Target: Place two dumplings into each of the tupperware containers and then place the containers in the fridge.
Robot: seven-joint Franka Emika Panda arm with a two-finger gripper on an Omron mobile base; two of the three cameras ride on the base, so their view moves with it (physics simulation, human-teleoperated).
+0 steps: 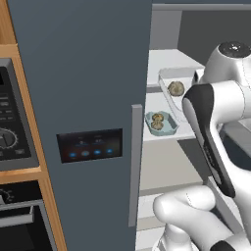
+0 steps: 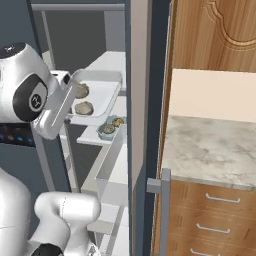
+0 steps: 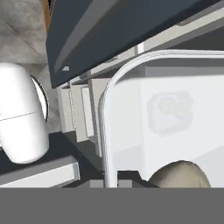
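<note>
Fridge (image 1: 83,73) shelf (image 1: 184,131) already bears one filled container (image 1: 162,123).

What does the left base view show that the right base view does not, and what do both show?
Left base view alone: the oven dials. Right base view alone: a marble counter, wood drawers and both dumplings in the held container. Both share: the open fridge, the teal container with dumplings on a shelf, and the white arm.
</note>
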